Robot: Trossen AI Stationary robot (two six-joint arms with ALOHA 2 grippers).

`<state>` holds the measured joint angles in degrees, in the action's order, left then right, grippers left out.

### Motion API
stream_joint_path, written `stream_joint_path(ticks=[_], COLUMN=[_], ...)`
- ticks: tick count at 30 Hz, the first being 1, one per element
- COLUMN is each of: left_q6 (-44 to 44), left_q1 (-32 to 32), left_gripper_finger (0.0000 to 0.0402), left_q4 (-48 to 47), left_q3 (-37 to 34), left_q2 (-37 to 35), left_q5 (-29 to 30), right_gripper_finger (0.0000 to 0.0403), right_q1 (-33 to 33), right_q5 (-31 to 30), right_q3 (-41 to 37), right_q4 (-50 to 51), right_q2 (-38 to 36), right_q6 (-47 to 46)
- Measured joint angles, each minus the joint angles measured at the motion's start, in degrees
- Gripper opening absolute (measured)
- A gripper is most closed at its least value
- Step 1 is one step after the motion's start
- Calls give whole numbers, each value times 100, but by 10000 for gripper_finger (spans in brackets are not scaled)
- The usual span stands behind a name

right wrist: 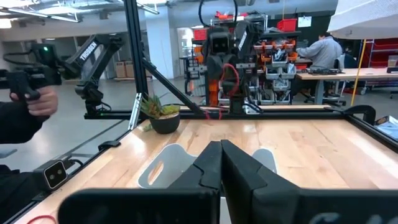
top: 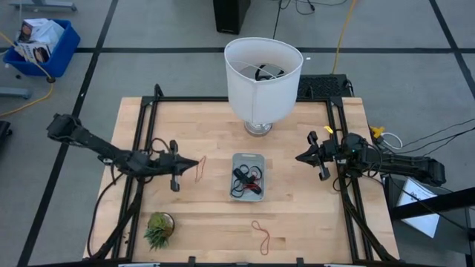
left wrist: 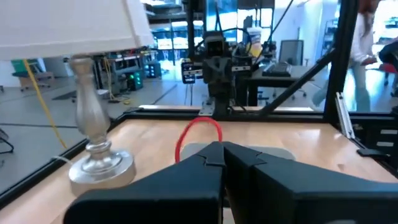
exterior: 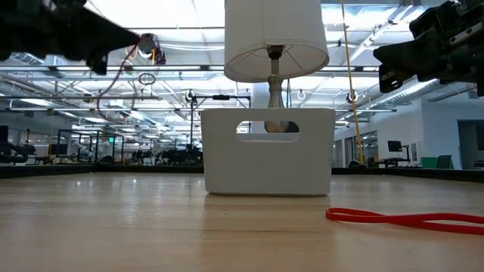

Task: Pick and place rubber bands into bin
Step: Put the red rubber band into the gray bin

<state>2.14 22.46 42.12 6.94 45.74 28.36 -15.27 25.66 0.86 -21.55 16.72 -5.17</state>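
Observation:
My left gripper point(top: 194, 161) point(left wrist: 222, 148) is up above the table, left of the bin, shut on a red-orange rubber band point(top: 200, 172) point(exterior: 113, 75). The bin point(top: 256, 159) point(exterior: 268, 162) is a small pale tray at the table's middle, with several dark and red bands point(top: 246, 178) lying in it. Another red-orange band point(top: 261, 233) point(exterior: 401, 219) lies flat on the table near the front edge. My right gripper point(top: 299, 157) point(right wrist: 220, 148) is shut and empty, raised to the right of the bin. My left gripper pinches the red-orange band between its two shut fingertips, at one spot on the loop point(left wrist: 205, 144). The fingers lie about level, pointing toward the table's right side. The band is lifted clear of the table, and its free loop point(left wrist: 189, 127) hangs slack beyond the fingertips.
A tall white lamp point(top: 263, 74) stands on its silver foot point(left wrist: 99, 165) just behind the bin. A small potted plant point(top: 159, 228) sits at the front left. A black frame rail point(top: 141, 148) runs along each side. A person's hand point(right wrist: 31, 99) shows beyond the table.

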Motion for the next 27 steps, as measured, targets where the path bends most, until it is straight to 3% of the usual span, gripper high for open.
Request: stream_joint_path(ticks=[7,19,27], left_q6=[-9,333,342], left_q1=[-494,-1370,-1931], left_gripper_finger=[0,0,0], left_q4=[-1270,-1673,-2086], left_q3=[1327,3623,4398], left_q2=[644,3445,4784], left_q5=[-865,-2638,-3201], right_gripper_finger=[0,0,0], right_q1=[0,-1,-2], right_q5=[-5,-6,-6], right_q3=[0,0,0], right_q4=[0,-3,-3], right_q2=[0,1,1], right_q6=[0,-59,-61])
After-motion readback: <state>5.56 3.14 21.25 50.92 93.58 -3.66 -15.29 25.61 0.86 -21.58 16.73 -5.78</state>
